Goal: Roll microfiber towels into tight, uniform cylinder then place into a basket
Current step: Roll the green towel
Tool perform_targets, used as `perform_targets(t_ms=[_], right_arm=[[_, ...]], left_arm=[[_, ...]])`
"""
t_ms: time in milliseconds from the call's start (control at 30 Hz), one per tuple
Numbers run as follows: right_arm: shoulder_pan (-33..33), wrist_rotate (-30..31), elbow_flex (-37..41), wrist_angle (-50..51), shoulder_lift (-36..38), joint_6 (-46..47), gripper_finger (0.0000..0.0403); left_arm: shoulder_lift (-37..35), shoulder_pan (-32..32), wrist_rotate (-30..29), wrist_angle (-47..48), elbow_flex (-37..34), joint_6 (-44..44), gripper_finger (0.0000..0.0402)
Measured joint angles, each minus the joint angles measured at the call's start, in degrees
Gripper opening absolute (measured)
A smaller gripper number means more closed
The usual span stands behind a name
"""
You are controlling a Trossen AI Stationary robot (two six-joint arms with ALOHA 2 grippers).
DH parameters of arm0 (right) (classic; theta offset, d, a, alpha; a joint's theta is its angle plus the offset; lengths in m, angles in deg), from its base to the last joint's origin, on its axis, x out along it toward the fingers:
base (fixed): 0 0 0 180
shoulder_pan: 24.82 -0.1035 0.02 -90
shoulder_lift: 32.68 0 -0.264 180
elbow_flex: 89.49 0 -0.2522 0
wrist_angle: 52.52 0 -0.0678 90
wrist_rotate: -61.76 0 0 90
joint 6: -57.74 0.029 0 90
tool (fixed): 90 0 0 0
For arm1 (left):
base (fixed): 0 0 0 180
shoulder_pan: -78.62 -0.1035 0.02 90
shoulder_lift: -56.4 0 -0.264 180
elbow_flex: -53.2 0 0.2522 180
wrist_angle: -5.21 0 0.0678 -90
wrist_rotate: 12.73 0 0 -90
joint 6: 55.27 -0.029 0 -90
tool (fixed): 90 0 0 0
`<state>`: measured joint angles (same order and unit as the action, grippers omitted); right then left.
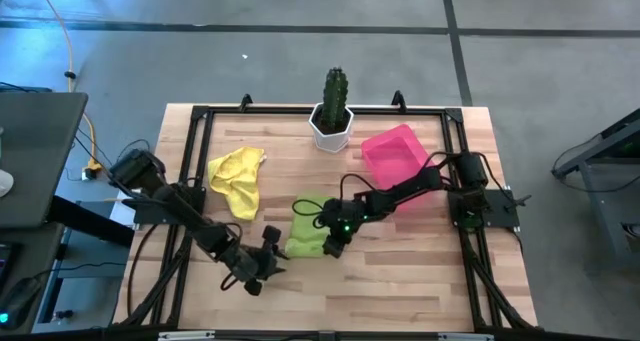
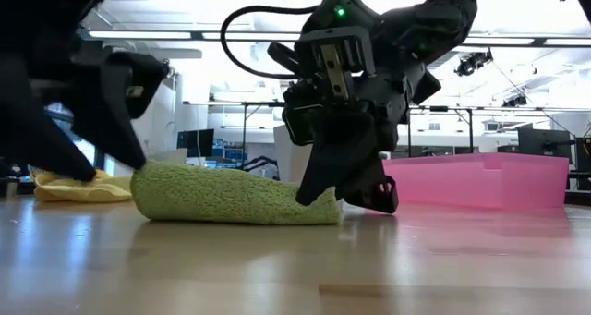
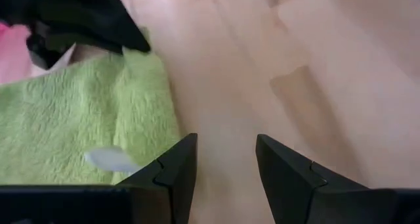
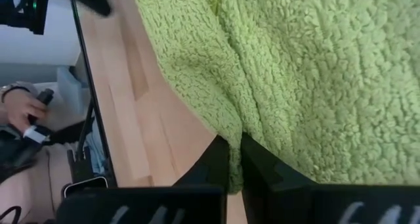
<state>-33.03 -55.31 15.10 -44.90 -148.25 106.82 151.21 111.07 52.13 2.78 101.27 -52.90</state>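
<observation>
The lime green towel (image 1: 308, 229) lies on the wooden table, bunched into a low loose roll (image 2: 231, 195). My right gripper (image 4: 236, 166) is shut on the towel's right end (image 2: 319, 204). My left gripper (image 3: 223, 171) stands open over bare wood just beside the towel's near left edge (image 3: 154, 119); whether a finger touches the cloth I cannot tell. The yellow towel (image 1: 238, 179) lies crumpled at the far left. The pink basket (image 1: 398, 156) stands at the far right. My right gripper pinches a bunched fold of the green towel (image 4: 231, 129) between its two fingers, at the towel's right end. The fingers slant down onto it from the table's right side (image 2: 346, 181). The towel lies slack on the table, not lifted.
A white pot with a cactus (image 1: 333, 116) stands at the far edge, between the yellow towel and the basket. A black frame (image 1: 190, 161) runs round the tabletop. Bare wood lies along the near edge (image 1: 380, 281). A person's hand (image 4: 20, 109) shows beyond the table.
</observation>
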Motion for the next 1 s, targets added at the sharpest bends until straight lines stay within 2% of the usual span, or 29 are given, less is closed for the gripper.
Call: perform_targets(t_ms=[233,467,633,833,1000], right_arm=[[-0.4,0.0,0.0,-0.1,0.0,-0.1,0.0003],[-0.4,0.0,0.0,-0.1,0.0,-0.2,0.0003],[-0.5,0.0,0.0,-0.1,0.0,-0.2,0.0003],[-0.5,0.0,0.0,-0.1,0.0,-0.2,0.0005],[-0.5,0.1,-0.1,-0.2,0.1,-0.2,0.0008]], left_arm=[[3.9,-0.2,-14.9,-3.3,0.0,-5.6,0.0147],[4.1,-1.0,-14.1,-3.4,0.1,-6.6,0.0147],[4.1,0.9,-14.1,-2.0,3.9,-5.6,0.0147],[4.1,1.4,-14.1,11.3,11.0,-3.5,0.0173],[4.9,-2.7,-12.5,20.2,11.6,2.7,0.0213]])
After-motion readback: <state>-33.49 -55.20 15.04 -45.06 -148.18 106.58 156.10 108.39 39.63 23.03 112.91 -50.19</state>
